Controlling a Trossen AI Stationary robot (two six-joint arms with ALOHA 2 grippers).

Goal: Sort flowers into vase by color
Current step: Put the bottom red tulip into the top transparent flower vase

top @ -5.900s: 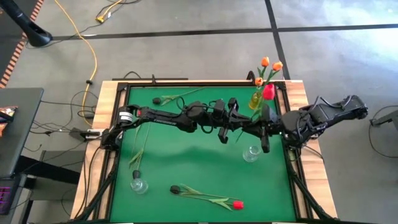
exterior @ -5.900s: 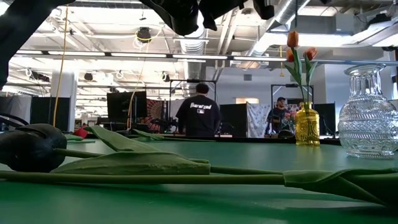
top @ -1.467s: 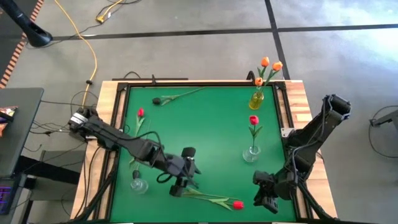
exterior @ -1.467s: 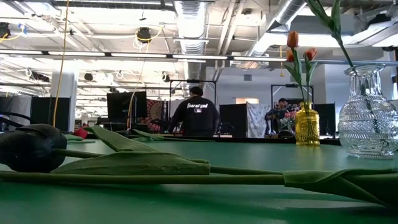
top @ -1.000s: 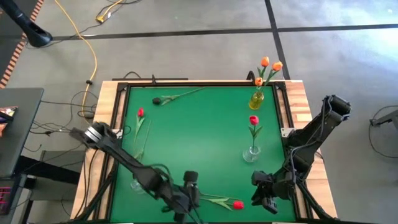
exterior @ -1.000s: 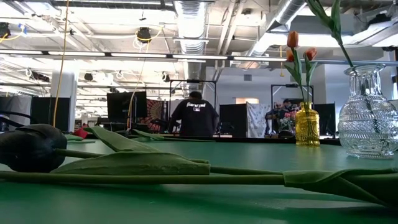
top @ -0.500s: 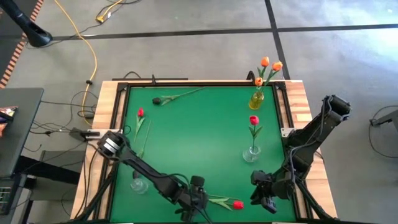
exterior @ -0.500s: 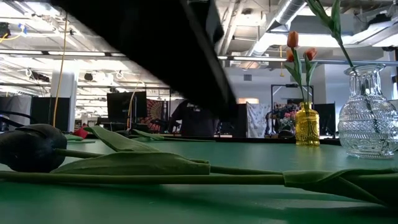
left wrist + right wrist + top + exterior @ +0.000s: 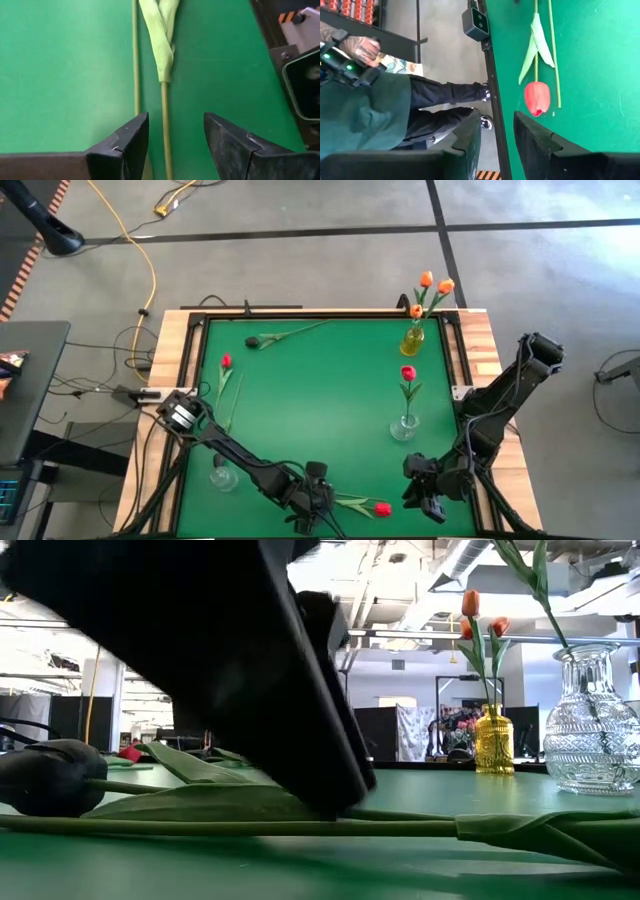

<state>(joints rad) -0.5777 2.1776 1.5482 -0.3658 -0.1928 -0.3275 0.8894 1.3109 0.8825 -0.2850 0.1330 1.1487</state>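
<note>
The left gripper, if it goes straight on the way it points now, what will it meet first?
Most likely the thin green stem lying on the table. The left gripper is open, with the stem running between its fingers; depth is unclear.

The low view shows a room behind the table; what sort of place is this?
Probably a robotics lab or workshop: bare ceiling ducts, dark screens behind the green table, and cables across the concrete floor.
</note>
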